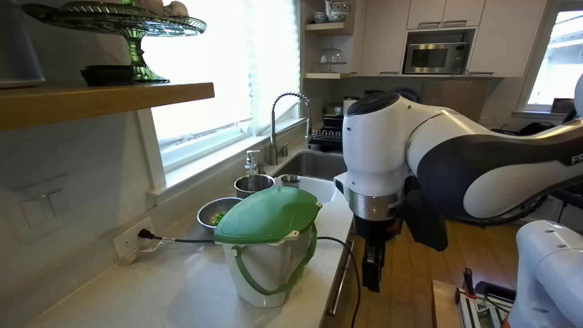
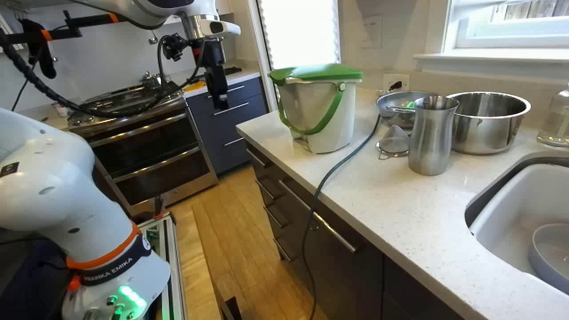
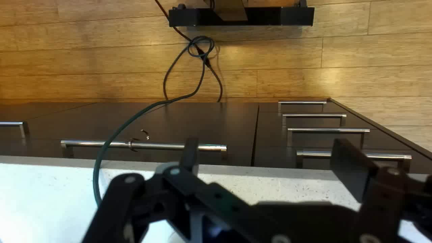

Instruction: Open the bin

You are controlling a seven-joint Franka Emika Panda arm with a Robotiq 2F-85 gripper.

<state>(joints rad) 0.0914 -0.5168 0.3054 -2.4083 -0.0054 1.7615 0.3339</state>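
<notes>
The bin is a white tapered pail [image 1: 264,271] with a green domed lid [image 1: 271,214], standing upright on the counter. It also shows in an exterior view [image 2: 318,100]. The lid lies closed over the top, and a green handle [image 2: 331,111] hangs down the side. My gripper points down beside the bin, out past the counter edge and apart from it, in both exterior views [image 1: 372,278] [image 2: 220,95]. In the wrist view my gripper [image 3: 270,152] is open, with nothing between its wide-apart fingers. I cannot make out the bin in the wrist view.
A dark cable [image 2: 342,164] crosses the counter [image 2: 382,200] and hangs over its edge. Metal bowls [image 2: 486,120], a steel cup [image 2: 431,138], a strainer [image 2: 394,141] and the sink [image 2: 520,213] are near the bin. A wooden shelf [image 1: 104,102] juts out above the counter.
</notes>
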